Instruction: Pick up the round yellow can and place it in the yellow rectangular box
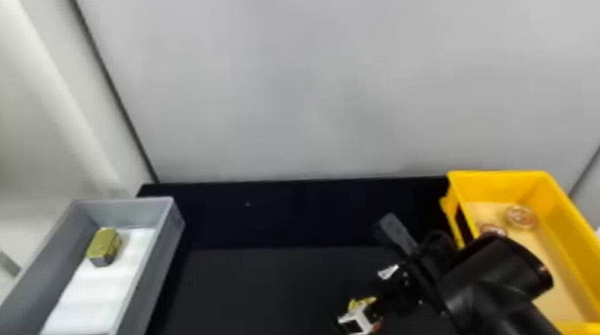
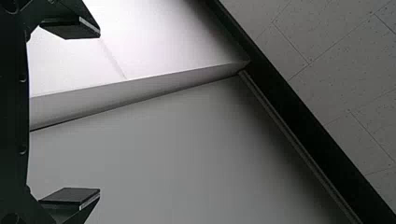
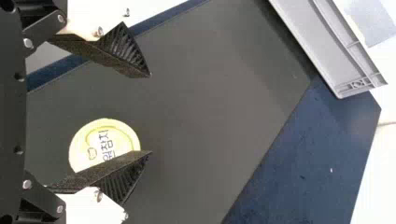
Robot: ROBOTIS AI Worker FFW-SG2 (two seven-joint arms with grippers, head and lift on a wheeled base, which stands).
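My right gripper (image 1: 368, 299) is low over the dark table, left of the yellow rectangular box (image 1: 584, 232). In the right wrist view the right gripper (image 3: 150, 113) is open, and the round yellow can (image 3: 105, 140) lies on the table beneath it. One finger covers part of the can's edge; most of its printed lid shows between the two fingers. A bit of yellow, seemingly the can (image 1: 361, 302), shows beside a white finger mount in the head view. The left gripper (image 2: 99, 113) is open and empty, facing a pale wall, away from the table.
Two round items (image 1: 520, 216) lie inside the yellow box, whose near left side is partly behind the right arm. At the left stands a grey bin (image 1: 163, 260) holding a white sheet (image 1: 93, 301) and a small olive-yellow block (image 1: 103, 245). A pale wall rises behind the table.
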